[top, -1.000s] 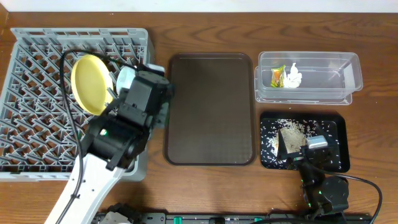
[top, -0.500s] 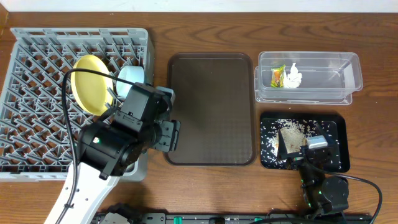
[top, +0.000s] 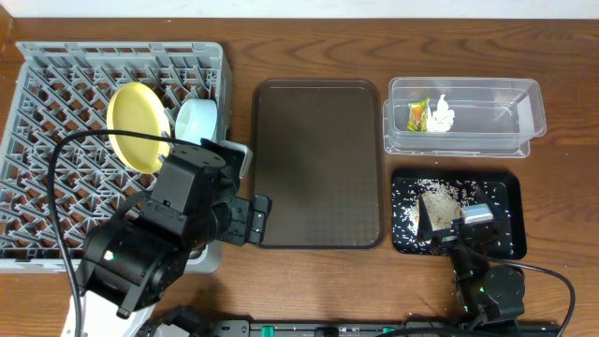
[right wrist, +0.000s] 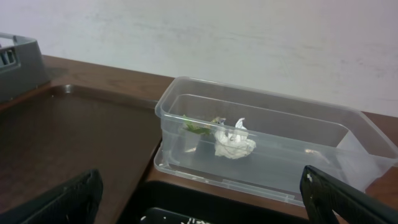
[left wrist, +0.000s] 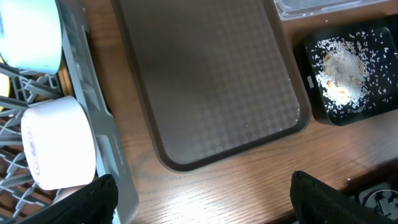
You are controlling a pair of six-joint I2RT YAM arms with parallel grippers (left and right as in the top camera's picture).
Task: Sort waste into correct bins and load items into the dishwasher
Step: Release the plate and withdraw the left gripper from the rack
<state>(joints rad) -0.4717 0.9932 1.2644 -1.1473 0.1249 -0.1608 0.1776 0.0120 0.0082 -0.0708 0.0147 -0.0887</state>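
At the left of the table [top: 309,47], the rack [top: 56,140] is being occupied by three pieces. The plate [top: 136,126] is being held on its edge between the pegs, with its long axis running from the far side to the near side. Just to its right, the blue bowl [top: 198,122] is also being kept on its edge. The white cup [left wrist: 59,149] is being seen on its side at the rack's right border.

The left gripper [left wrist: 202,208] is being held over the near left corner of the brown tray [top: 316,164], its fingers [left wrist: 93,199] spread wide, with nothing between them. The brown tray's long axis is pointing away from the robot.

Further right, the wrapper [top: 417,115] and the tissue [top: 440,116] are being contained in the left part of the tub [top: 496,117], touching each other. The tub's long axis is running left to right. Just in front of it, the crumbs [top: 435,201] are being kept in the black tray [top: 510,243]. The right gripper [right wrist: 205,199] is being held low above this tray, its fingers [right wrist: 62,199] wide apart and empty.
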